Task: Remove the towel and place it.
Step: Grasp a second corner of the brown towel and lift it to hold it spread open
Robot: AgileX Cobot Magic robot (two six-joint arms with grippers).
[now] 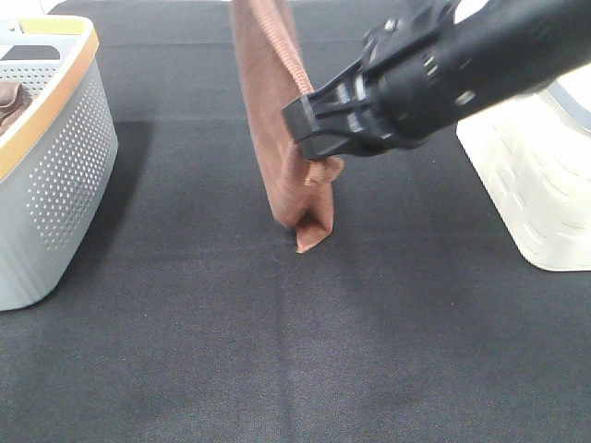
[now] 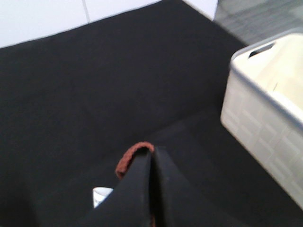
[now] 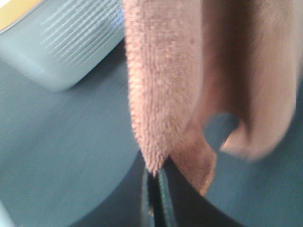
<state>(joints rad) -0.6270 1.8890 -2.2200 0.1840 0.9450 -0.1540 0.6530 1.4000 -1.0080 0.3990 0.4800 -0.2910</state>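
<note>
1. Towel (image 1: 272, 120) hangs upright over mid table (image 1: 185, 351). Its top runs out of the exterior view; bottom corner is at or just above the tabletop, can't tell which.
2. R gripper (image 1: 307, 129) reaches in from the right, fingers closed tight on the towel's mid fold.
3. L gripper (image 2: 152, 158) has its fingers pressed together, pinching the hem; white tag (image 2: 102, 195) just beside.
4. Grey basket (image 1: 55, 185) at left and cream basket (image 1: 536, 185) at right, both apart from the towel.

— High view?
— Above, tilted down onto the surface (image 1: 185, 351), close in.
— Wrists?
— Closer still: one along the left fingers (image 2: 135, 189) toward the cream bin (image 2: 255, 132), one along the right fingers (image 3: 187, 203) toward the grey bin (image 3: 71, 42). The high view shares both bins.
</note>
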